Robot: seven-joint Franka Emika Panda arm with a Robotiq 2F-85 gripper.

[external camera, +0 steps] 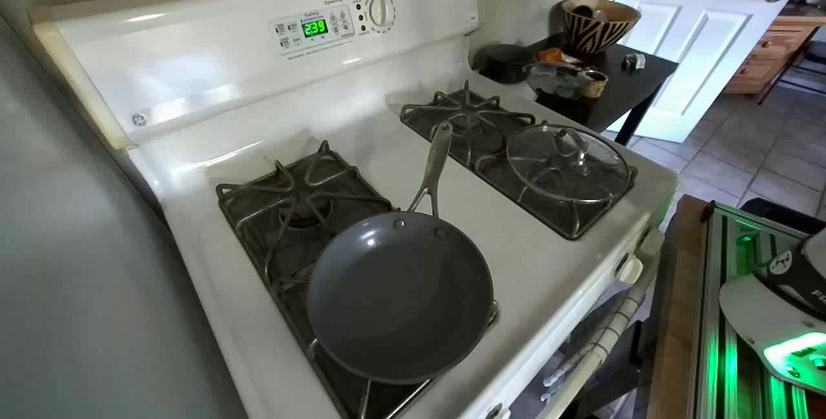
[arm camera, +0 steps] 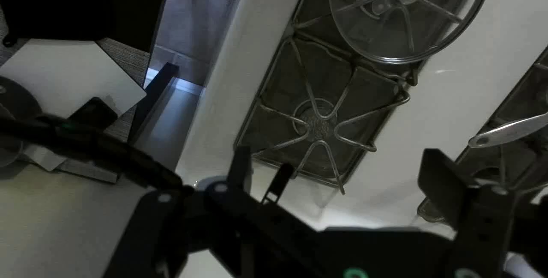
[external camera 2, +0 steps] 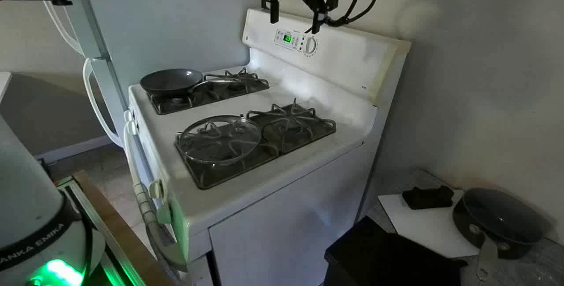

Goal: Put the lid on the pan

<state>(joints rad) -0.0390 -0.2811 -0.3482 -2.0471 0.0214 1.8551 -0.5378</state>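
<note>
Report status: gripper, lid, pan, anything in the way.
Gripper open, holding nothing, above the stove. Lid off, lying on the stove apart from the pan. Nothing seen in the pan or on the lid to block.

Stv. [external camera: 381, 167]: 1 pan [external camera: 400, 296], 1 lid [external camera: 560, 170]

– What's the desk [external camera: 516, 238], pls?
– White stovetop; 2 dk grates [external camera: 306, 196] sit directly on it, apart.
– OK, & on those?
– Dk grey pan [external camera: 400, 296] on 1 grate, clear glass lid [external camera: 568, 164] on 2nd.
</note>
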